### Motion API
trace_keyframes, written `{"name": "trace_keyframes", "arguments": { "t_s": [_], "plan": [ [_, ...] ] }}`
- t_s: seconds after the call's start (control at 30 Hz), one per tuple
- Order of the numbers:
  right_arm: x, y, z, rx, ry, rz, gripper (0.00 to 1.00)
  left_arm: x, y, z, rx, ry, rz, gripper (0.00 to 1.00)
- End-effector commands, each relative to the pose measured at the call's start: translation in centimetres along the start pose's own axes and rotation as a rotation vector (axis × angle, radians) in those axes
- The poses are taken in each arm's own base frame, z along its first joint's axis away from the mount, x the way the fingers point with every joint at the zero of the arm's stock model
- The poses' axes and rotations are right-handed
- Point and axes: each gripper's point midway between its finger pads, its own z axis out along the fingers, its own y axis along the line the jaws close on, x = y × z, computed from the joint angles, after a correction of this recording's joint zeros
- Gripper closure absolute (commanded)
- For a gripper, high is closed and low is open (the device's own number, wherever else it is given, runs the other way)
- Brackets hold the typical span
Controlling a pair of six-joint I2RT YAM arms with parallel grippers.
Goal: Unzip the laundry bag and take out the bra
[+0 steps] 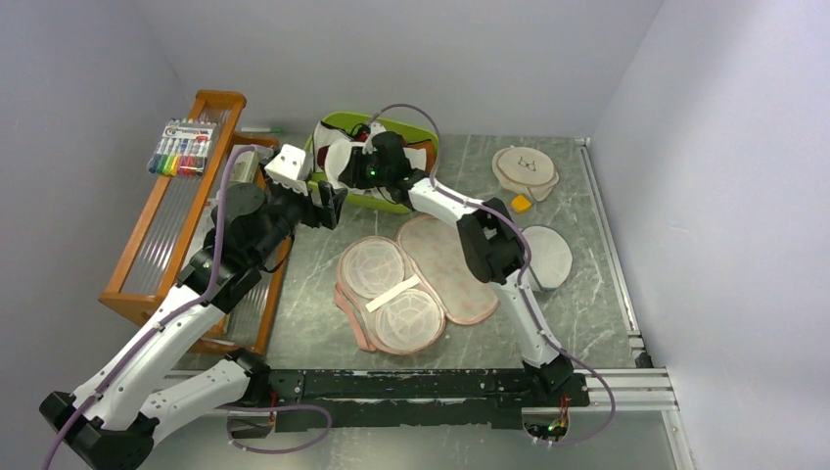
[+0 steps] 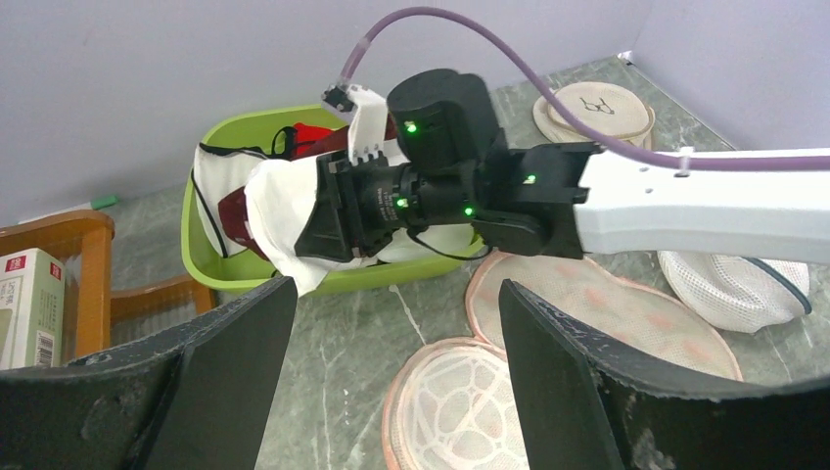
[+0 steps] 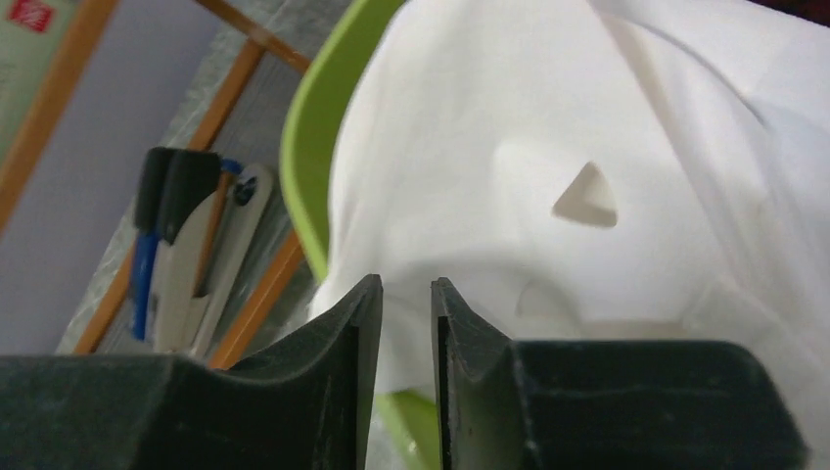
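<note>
The laundry bag point(image 1: 445, 269) lies unzipped and spread flat mid-table, pale pink inside up, with two mesh domes; it also shows in the left wrist view point(image 2: 607, 304). The white bra point(image 1: 338, 162) is draped over the front rim of a green basin point(image 1: 416, 127), as the left wrist view point(image 2: 279, 211) and right wrist view point(image 3: 509, 147) show. My right gripper point(image 1: 345, 173) point(image 2: 315, 230) point(image 3: 406, 284) hovers at the bra, jaws a narrow gap apart, nothing visibly between them. My left gripper point(image 1: 333, 208) point(image 2: 396, 286) is wide open and empty, above the table just in front of the basin.
A maroon garment point(image 2: 235, 211) also lies in the basin. A wooden rack point(image 1: 176, 225) with a marker pack point(image 1: 181, 147) stands at the left. A round cream disc point(image 1: 526, 168), a small orange piece point(image 1: 522, 204) and a white mesh bag point(image 1: 550, 257) lie at the right.
</note>
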Motion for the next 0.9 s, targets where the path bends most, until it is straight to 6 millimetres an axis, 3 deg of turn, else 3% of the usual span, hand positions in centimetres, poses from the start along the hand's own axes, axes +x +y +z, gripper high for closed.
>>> {"name": "trace_keyframes", "arguments": {
  "t_s": [0.0,0.23,0.4,0.53,0.63,0.77,0.87],
  "plan": [
    [-0.1,-1.6,2.3,0.044,-0.006,-0.019,0.77,-2.3,0.0,-0.4,0.009,-0.057,-0.011,0.13],
    [0.9,-5.2,5.4,0.153,-0.029,-0.071,0.79,-2.2,0.0,-0.4,0.011,-0.054,-0.010,0.13],
    [1.4,-6.8,5.7,0.222,-0.009,-0.131,0.78,-2.3,0.1,-0.5,0.005,-0.059,-0.009,0.13],
    [-1.1,-4.6,4.0,0.203,-0.026,-0.165,0.73,-2.0,0.0,-0.3,0.008,-0.049,-0.009,0.13],
    [-4.2,-1.4,1.9,0.148,-0.042,-0.187,0.67,-1.8,0.0,-0.1,0.010,-0.042,-0.011,0.13],
    [-8.4,2.9,-2.8,0.085,-0.086,-0.240,0.49,-1.5,0.0,0.2,0.007,-0.032,-0.007,0.13],
    [-10.1,4.5,-7.2,0.088,-0.126,-0.278,0.34,-1.3,0.1,0.3,0.004,-0.030,-0.006,0.13]
  ]
}}
